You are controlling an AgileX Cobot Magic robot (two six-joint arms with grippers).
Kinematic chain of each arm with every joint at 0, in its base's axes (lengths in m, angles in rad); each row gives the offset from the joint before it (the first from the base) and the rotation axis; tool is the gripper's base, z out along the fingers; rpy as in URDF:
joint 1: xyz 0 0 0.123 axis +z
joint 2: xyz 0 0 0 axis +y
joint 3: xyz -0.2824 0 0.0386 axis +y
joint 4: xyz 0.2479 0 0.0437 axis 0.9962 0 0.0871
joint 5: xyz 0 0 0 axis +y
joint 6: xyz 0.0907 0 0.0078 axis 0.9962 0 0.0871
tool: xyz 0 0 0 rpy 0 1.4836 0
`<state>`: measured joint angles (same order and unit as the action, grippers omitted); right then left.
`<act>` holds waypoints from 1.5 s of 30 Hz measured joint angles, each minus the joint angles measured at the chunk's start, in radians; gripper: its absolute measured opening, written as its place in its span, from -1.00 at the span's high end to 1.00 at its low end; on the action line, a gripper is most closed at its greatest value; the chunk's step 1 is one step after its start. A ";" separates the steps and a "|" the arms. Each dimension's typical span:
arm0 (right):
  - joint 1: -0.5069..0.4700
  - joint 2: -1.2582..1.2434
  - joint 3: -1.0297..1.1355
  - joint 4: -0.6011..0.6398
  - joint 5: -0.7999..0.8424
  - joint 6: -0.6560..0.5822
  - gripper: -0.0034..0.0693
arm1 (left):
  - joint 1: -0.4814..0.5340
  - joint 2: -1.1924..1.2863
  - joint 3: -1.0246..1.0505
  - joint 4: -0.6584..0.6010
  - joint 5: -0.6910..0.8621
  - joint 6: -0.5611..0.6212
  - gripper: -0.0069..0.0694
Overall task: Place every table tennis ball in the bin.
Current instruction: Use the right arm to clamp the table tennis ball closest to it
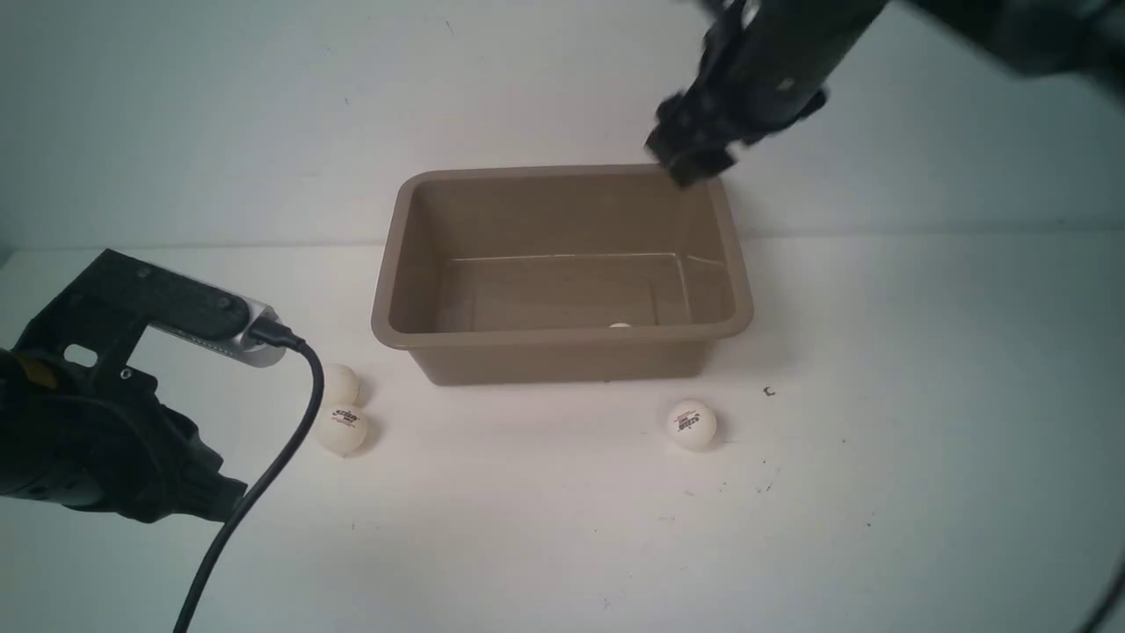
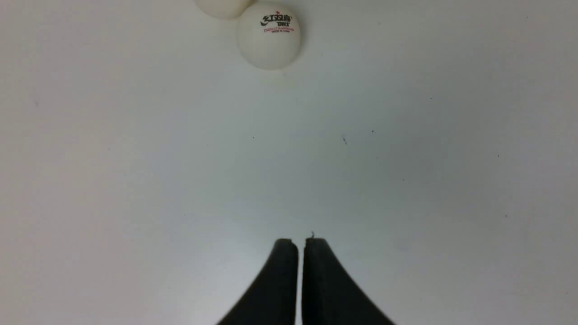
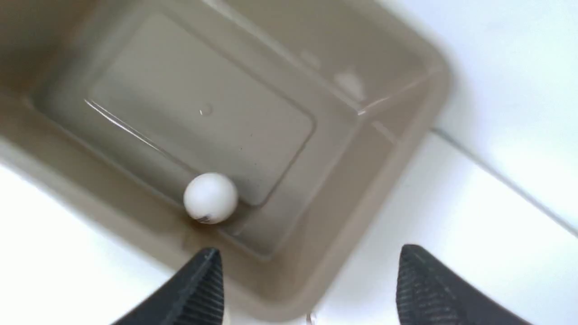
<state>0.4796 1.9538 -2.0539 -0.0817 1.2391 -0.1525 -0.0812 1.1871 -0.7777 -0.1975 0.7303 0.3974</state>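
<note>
While the right gripper [image 3: 309, 250] hangs over the bin's far right corner with jaws spread wide and nothing between them, a pose that suits dropping from above, one ball [image 3: 210, 197] lies on the bin floor against the near wall. The bin [image 1: 562, 338] sits mid-tabletop [image 1: 923, 440], toward the far edge. Its mouth faces up so balls can fall in, and its long axis runs left to right, parallel to that edge.

Three balls lie outside on the tabletop. A pair sits on the bin's left, toward the near edge, seemingly touching: a far ball [image 1: 338, 384] and a near ball [image 1: 343, 429]. The fourth ball [image 1: 692, 425] rests just in front of the bin's right end. Being round, they have no long axis, but the logos on the near ball and the fourth ball face upward.

The left gripper [image 2: 300, 243] is low over the tabletop near the left edge, jaws pressed together and empty. It points toward the pair and appears parked.
</note>
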 joint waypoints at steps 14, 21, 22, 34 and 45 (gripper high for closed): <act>-0.001 -0.401 0.786 0.063 -0.239 0.037 -0.38 | 0.000 0.000 0.000 0.000 0.013 0.000 0.82; -0.001 -0.329 0.846 0.107 -0.329 0.055 -0.38 | 0.000 0.000 0.000 0.000 0.023 0.000 0.82; -0.001 -0.314 0.846 0.108 -0.341 0.066 -0.38 | 0.000 0.000 0.000 0.000 0.023 0.000 0.82; 0.008 -0.172 0.846 0.221 -0.519 0.152 -0.38 | 0.000 0.000 0.000 0.000 0.026 0.000 0.82; 0.033 -0.089 0.826 0.217 -0.584 0.159 -0.38 | 0.000 0.000 0.000 -0.001 0.026 0.000 0.82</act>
<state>0.5127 1.8652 -1.2278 0.1354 0.6552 0.0062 -0.0812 1.1871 -0.7777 -0.1983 0.7564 0.3974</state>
